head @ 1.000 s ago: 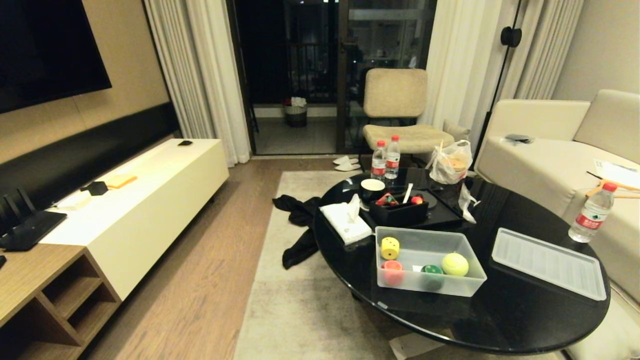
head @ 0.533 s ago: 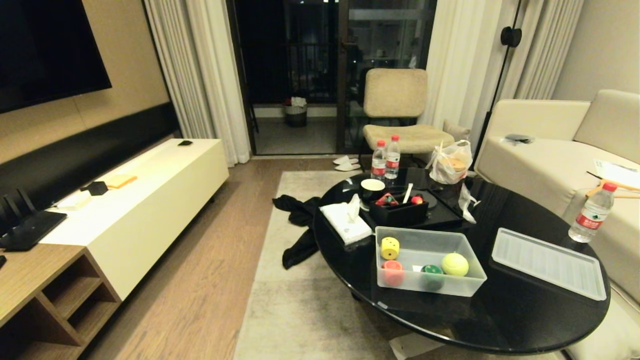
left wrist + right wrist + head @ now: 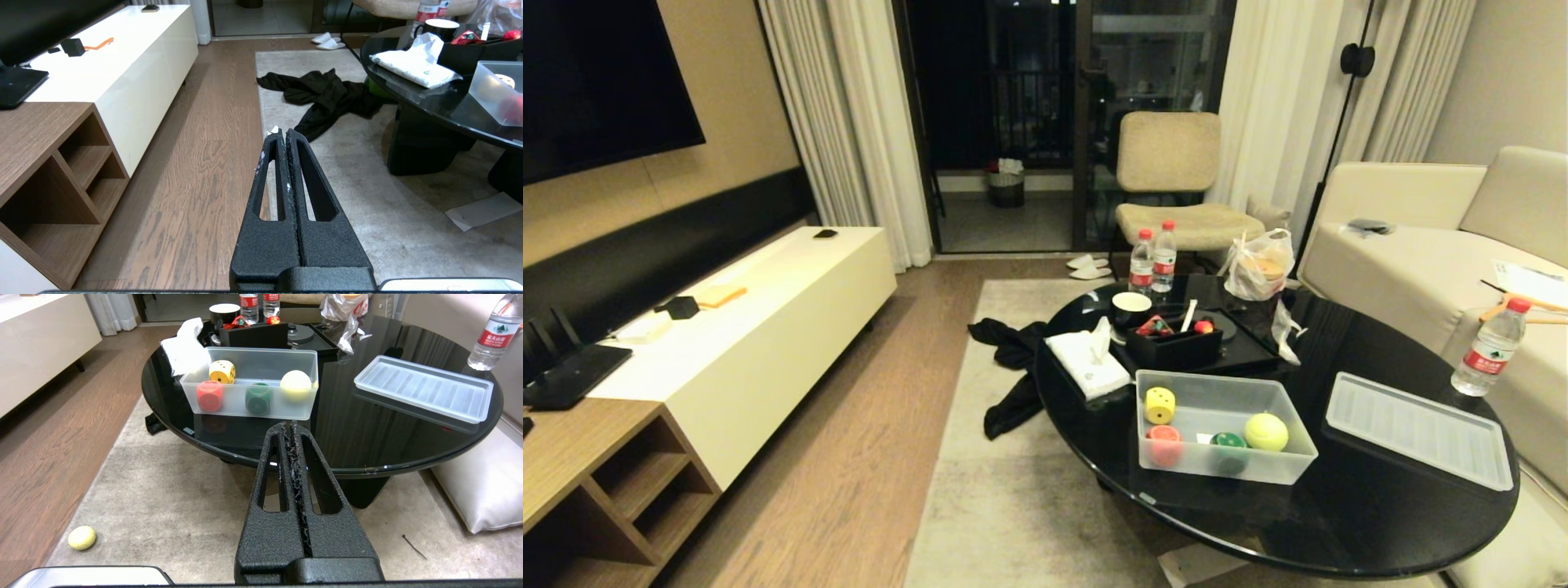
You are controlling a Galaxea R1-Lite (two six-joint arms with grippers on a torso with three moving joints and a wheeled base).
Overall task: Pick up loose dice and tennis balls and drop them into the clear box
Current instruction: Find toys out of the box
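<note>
Dice and one tennis ball already lie inside the clear box (image 3: pixel 1303 449) on the black round table (image 3: pixel 1380 523). From left to right in the box: a yellow die (image 3: pixel 1160 405) at the far wall, a red die (image 3: pixel 1165 443) at the near wall, a green die (image 3: pixel 1227 446), then the tennis ball (image 3: pixel 1266 431). Its ribbed lid (image 3: pixel 1419 429) lies flat on the table to the right, apart from the box. A second tennis ball (image 3: pixel 81 537) lies on the rug (image 3: pixel 171 514) near the wood floor. The left gripper (image 3: pixel 282 131) hangs over the floor with fingers pressed together, holding nothing. The right gripper (image 3: pixel 289 425) points at the table, fingers also together and empty.
</note>
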